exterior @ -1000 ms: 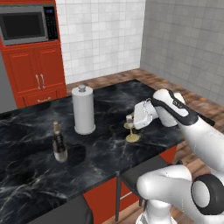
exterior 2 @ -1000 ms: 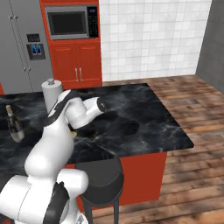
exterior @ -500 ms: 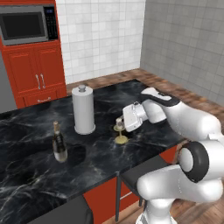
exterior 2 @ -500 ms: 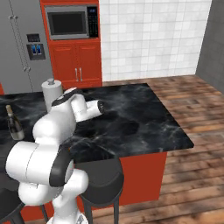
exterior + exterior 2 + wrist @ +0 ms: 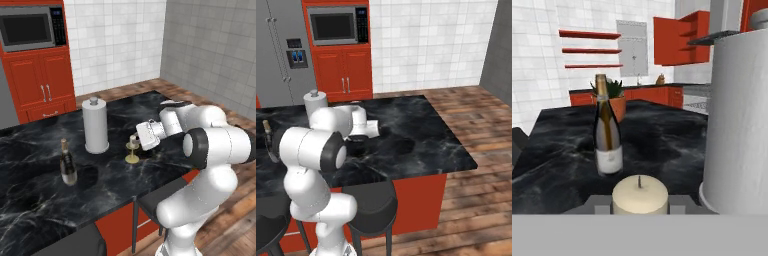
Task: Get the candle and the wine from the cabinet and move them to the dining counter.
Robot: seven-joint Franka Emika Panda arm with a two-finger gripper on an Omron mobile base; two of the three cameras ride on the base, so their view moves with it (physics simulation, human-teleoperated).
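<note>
— Candle (image 5: 133,140) first: where does it sit?

— In the gripper over the dining counter (image 5: 40,200), upright in its small gold candlestick, the round foot just above the black marble. In the left base view it is just right of the tall paper-towel roll (image 5: 95,125), toward the near edge of the slab.

— And the gripper (image 5: 142,138)?

— Right at the candle — the white hand reaches in from the right and its tip meets the cream stub. In the hand view the candle top (image 5: 640,196) sits low and centred between the fingers, wick showing. The fingers look clamped on the candle, though the contact itself is mostly hidden by the hand.

— The wine (image 5: 67,162)?

— Standing upright on the same counter, well left of the candle, with the roll between them and further back. From the hand camera the bottle (image 5: 607,131) rises beyond the candle, pale label facing, gold neck up.

— Anything else around?

— A dark round stool (image 5: 372,206) tucked under the near edge of the counter in the right base view, and a microwave (image 5: 31,29) set into red cabinetry against the far wall.
</note>
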